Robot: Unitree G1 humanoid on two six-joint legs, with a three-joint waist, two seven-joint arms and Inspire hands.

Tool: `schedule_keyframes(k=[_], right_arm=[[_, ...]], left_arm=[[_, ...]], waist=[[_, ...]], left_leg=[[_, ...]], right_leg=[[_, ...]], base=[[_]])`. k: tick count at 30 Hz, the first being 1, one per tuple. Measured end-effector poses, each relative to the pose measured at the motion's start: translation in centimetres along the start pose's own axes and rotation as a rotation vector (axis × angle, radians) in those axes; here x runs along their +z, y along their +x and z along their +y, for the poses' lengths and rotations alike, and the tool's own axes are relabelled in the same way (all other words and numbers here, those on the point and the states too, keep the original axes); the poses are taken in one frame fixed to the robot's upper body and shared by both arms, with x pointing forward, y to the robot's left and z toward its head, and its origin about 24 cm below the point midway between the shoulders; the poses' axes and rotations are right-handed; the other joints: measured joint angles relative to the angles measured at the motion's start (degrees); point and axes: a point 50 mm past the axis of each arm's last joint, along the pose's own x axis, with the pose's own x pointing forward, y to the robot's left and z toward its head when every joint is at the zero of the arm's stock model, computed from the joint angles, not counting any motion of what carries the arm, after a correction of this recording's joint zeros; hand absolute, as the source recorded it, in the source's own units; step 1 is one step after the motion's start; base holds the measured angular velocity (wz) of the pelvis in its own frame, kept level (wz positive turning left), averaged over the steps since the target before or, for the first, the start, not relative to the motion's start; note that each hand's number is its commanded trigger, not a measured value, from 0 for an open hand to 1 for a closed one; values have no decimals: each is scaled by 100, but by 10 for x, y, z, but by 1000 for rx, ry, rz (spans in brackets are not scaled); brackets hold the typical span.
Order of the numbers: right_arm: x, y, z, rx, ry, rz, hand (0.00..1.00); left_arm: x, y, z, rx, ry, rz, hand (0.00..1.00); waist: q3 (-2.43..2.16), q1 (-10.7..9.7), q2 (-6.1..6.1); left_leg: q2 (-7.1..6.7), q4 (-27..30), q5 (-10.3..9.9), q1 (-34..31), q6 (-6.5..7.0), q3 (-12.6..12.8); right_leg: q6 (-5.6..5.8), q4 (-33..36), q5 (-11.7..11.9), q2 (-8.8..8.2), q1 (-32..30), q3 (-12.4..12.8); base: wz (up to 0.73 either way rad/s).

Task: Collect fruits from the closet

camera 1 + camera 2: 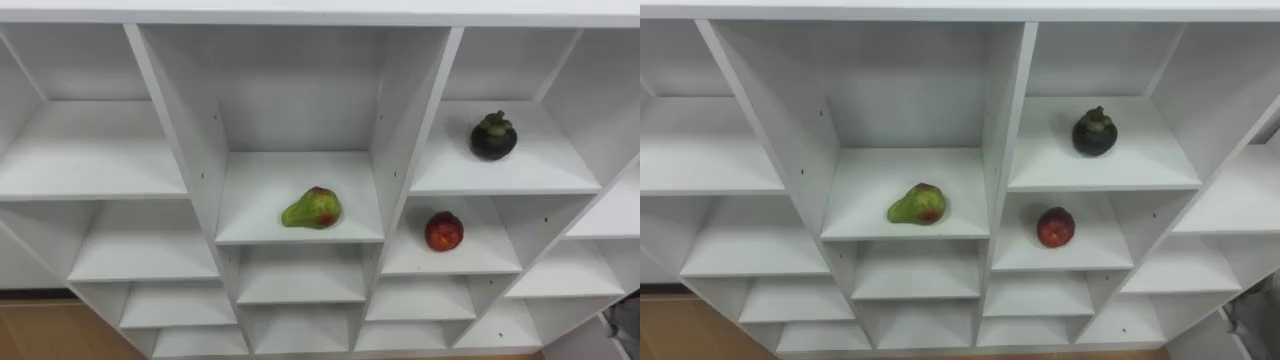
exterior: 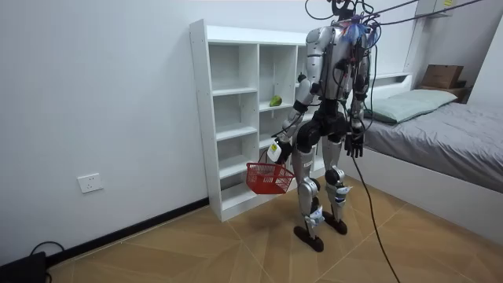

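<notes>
I stand facing the white closet (image 1: 190, 150) of open compartments. A green pear with a red blush (image 1: 312, 209) lies on the middle column's shelf. A dark mangosteen (image 1: 493, 136) sits one column to the right on the upper shelf, and a red apple (image 1: 444, 231) rests on the shelf just below it. In the room view my left hand (image 2: 280, 151) hangs low beside the closet (image 2: 224, 94), curled round the handle of a red basket (image 2: 269, 178). My right hand (image 2: 355, 145) hangs at my side with relaxed fingers, holding nothing.
The other compartments hold nothing. A bed (image 2: 440, 134) stands close on my right at the room view's right. Wooden floor (image 2: 236, 251) stretches toward the room view's left, where a wall socket (image 2: 90, 183) sits low on the wall.
</notes>
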Motion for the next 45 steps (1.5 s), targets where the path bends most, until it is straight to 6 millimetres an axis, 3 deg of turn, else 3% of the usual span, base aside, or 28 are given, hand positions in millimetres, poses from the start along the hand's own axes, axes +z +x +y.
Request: schedule_keyframes(k=[11,20,31,35,41,45], right_arm=[[11,-1,-1,10,-48,-56,0],[16,-3,-2,5,-61,-94,0],[21,-5,-9,-135,-6,-162,0],[30,-8,-14,-209,5,-222,0],[55,-22,-23,-309,198,-429,0],[69,-32,-24,-375,236,-544,0]], left_arm=[[1,0,-3,-7,1,-3,100],[4,-1,-3,-3,-1,-20,100],[9,0,-7,-7,31,-48,100],[15,-1,-6,1,30,-76,100],[24,-3,-8,1,23,-138,100],[25,-3,-8,9,20,-159,100]], waist=[[-18,15,75],[-28,21,62],[-17,24,155],[-20,28,169],[-25,-6,189],[-35,-4,174]], left_leg=[[7,-11,4,-57,-8,4],[8,-8,5,-72,-8,32],[10,-25,5,-59,-8,69],[12,-6,7,-140,-9,89],[31,-15,7,-125,-9,216],[38,-14,7,-126,-10,221]], right_leg=[[-12,8,7,11,-111,-1],[-12,12,7,14,-122,33],[-14,9,11,14,-99,53],[-30,9,28,19,-182,103],[-34,-5,56,33,-222,175],[-36,-8,60,42,-243,191]], base=[[0],[-1],[0],[-5],[-8],[-1]])
